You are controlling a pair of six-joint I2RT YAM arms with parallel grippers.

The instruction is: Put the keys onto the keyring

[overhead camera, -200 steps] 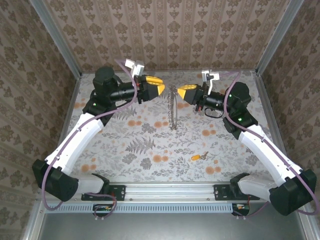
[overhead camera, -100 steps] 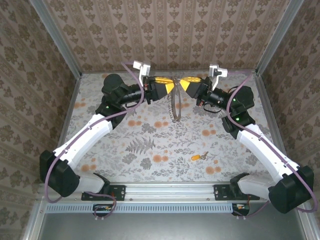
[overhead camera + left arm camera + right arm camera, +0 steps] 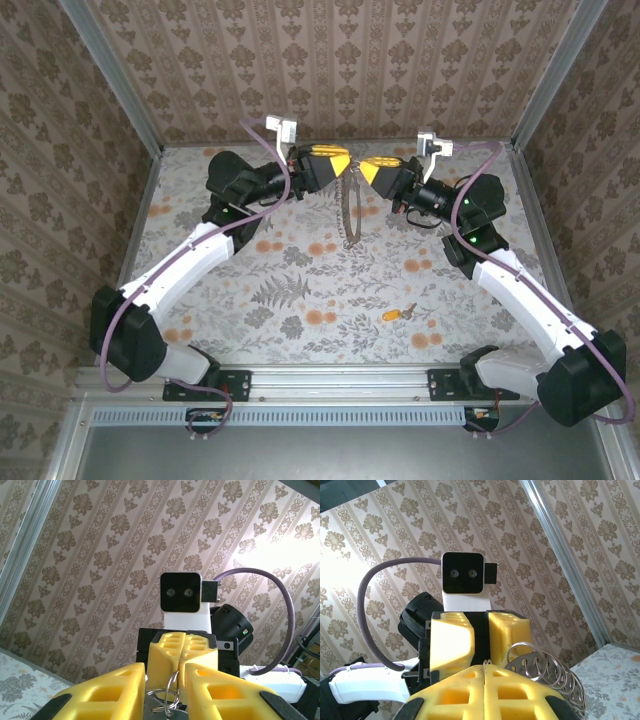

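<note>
Right gripper (image 3: 366,172), jaws together, pinches the keyring (image 3: 347,215) dangling at twelve o'clock; left gripper (image 3: 340,162) has jaws apart, seemingly bracketing its top ring. Key (image 3: 395,314) lies loose at five o'clock, not yet threaded

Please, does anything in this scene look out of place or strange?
The key lies alone on the table toward the near edge, while the left hand and the right hand meet at the back with the keyring hanging between them. Nothing else stands out.
</note>
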